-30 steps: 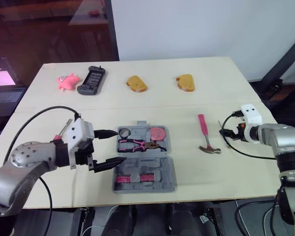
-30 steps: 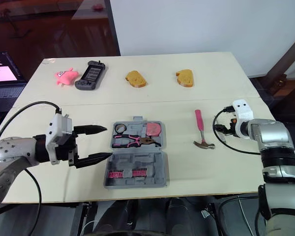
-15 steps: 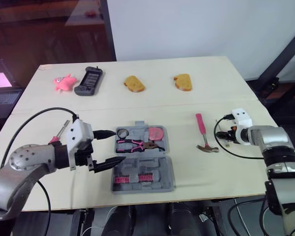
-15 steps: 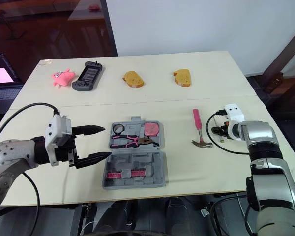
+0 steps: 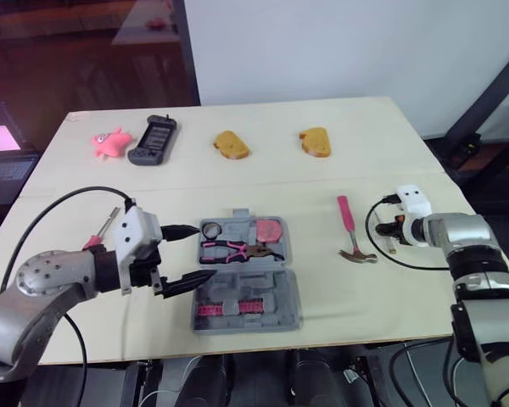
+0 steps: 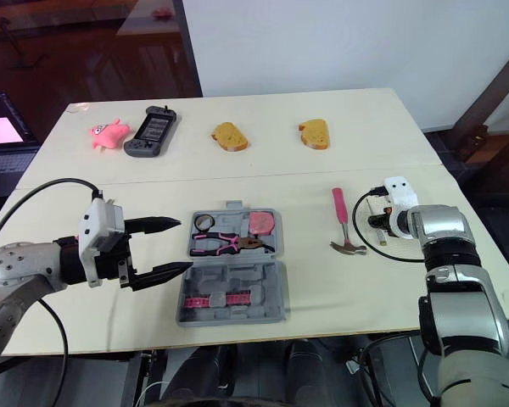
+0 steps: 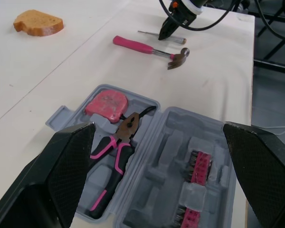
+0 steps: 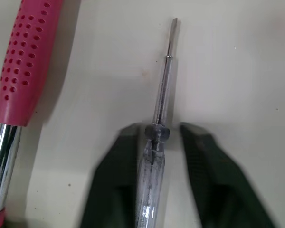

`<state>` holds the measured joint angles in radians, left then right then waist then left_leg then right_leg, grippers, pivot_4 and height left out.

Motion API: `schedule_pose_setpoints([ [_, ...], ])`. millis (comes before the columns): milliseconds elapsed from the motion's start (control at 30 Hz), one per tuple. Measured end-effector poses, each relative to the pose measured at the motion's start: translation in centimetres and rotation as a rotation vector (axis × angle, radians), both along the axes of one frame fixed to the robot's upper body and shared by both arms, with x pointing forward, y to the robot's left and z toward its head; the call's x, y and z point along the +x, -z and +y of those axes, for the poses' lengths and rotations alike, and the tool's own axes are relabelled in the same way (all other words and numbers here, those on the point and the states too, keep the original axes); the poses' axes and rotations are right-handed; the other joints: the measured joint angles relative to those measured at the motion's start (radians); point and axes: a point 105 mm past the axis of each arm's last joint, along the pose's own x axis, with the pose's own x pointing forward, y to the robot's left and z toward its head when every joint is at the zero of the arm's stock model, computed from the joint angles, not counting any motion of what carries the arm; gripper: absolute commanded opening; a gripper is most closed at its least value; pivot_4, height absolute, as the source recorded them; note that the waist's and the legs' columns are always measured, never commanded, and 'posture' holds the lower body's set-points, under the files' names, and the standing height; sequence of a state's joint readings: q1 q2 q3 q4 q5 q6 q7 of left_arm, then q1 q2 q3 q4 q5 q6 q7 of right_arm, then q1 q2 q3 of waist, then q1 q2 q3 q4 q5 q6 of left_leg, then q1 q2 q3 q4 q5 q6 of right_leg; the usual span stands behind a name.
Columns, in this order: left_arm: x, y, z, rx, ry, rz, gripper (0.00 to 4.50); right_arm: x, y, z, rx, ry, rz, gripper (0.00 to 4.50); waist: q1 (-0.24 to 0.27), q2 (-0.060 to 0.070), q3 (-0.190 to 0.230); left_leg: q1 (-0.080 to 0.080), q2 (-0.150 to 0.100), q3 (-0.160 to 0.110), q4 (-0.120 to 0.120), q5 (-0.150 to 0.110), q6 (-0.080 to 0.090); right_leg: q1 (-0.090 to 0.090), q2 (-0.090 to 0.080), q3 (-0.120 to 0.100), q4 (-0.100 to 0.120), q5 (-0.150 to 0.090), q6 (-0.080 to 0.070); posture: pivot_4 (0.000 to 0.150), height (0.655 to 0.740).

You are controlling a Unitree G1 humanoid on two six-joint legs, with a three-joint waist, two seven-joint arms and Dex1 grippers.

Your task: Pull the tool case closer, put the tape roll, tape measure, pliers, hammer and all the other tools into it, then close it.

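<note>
Currently right gripper [image 8: 159, 129] is straddling the screwdriver [image 8: 162, 85] beside the hammer [image 5: 354, 231], fingers slightly apart, gripping nothing. Left gripper [image 5: 205, 252] is hovering wide open, empty, beside the open tool case [image 5: 271, 284]. Next, likely: closing, lifting, carrying it to the case.

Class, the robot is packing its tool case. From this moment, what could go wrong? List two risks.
1. The right jaws straddle the thin screwdriver, which lies flat on the table. Closing off-centre could roll it away or pinch it crooked.
2. The hammer lies close beside it, so a lift or swing toward the case might knock it.
</note>
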<state>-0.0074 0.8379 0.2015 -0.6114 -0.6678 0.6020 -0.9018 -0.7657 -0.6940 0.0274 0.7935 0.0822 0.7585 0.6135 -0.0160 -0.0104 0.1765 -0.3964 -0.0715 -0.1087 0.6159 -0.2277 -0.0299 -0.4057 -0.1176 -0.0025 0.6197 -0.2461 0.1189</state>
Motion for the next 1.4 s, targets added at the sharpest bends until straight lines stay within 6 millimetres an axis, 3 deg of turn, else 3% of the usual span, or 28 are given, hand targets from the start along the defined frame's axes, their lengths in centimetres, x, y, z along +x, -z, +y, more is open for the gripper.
schedule_pose_setpoints([
  [300, 0.1, 0.0, 0.1, 0.001, 0.009, 0.007, 4.50, -0.5, -0.4, 0.0, -0.001, 0.013, 0.025, 0.03, 0.002, 0.000, 0.000, 0.000, 0.000, 0.000, 0.000, 0.000, 0.000, 0.000, 0.000, 0.000, 0.000, 0.000, 0.000, 0.150, 0.7400],
  [433, 0.3, 0.0, 0.3, 0.002, 0.013, 0.010, 4.50, -0.9, -2.3, 0.1, -0.005, 0.016, 0.002, 0.03, 0.002, 0.001, 0.000, 0.000, 0.000, 0.000, 0.000, 0.000, 0.000, -0.001, 0.000, 0.000, 0.001, 0.000, 0.000, 0.150, 0.7400],
  [567, 0.6, 0.0, 0.4, 0.001, 0.026, 0.012, 4.50, -2.1, -5.1, 2.2, 0.032, -0.021, -0.050, 0.03, 0.002, 0.001, 0.000, 0.000, 0.001, -0.001, 0.000, 0.000, 0.000, -0.001, 0.000, 0.000, 0.002, 0.000, 0.000, 0.150, 0.7400],
  [700, 0.7, 0.3, 0.5, 0.004, 0.035, 0.019, 4.50, -4.2, -5.5, 5.1, 0.089, -0.035, -0.034, 0.03, 0.003, 0.001, 0.000, -0.001, 0.001, -0.001, 0.000, 0.000, 0.000, -0.002, 0.000, 0.000, 0.002, 0.000, 0.000, 0.150, 0.7400],
  [867, 1.1, 0.2, 0.5, 0.002, 0.049, 0.017, 4.50, -6.6, -4.2, 10.1, 0.186, -0.086, -0.019, 0.03, 0.006, 0.001, 0.000, -0.001, 0.001, -0.002, 0.000, 0.000, 0.000, -0.003, 0.000, 0.000, 0.005, 0.000, 0.001, 0.150, 0.7400],
  [933, 1.1, 0.4, 0.4, 0.001, 0.057, 0.028, 4.50, -8.0, -2.5, 12.4, 0.235, -0.110, -0.003, 0.03, 0.007, 0.001, 0.000, -0.001, 0.000, -0.002, 0.000, 0.000, 0.000, -0.003, -0.001, 0.000, 0.006, 0.000, 0.001, 0.150, 0.7400],
  [1000, 1.1, 0.6, 0.3, 0.001, 0.063, 0.037, 4.50, -9.2, -0.9, 13.4, 0.254, -0.102, 0.025, 0.03, 0.007, 0.001, 0.000, -0.001, 0.000, -0.002, 0.000, 0.000, 0.000, -0.003, -0.001, 0.000, 0.006, 0.000, 0.001, 0.150, 0.7400],
  [1400, 0.8, 0.9, 0.9, 0.019, 0.060, 0.057, 4.50, -12.0, 2.3, 12.7, 0.210, 0.019, 0.092, 0.03, 0.002, 0.001, 0.000, 0.000, 0.001, -0.002, 0.000, 0.000, 0.000, -0.005, -0.001, 0.001, 0.008, -0.001, 0.000, 0.150, 0.7400],
])
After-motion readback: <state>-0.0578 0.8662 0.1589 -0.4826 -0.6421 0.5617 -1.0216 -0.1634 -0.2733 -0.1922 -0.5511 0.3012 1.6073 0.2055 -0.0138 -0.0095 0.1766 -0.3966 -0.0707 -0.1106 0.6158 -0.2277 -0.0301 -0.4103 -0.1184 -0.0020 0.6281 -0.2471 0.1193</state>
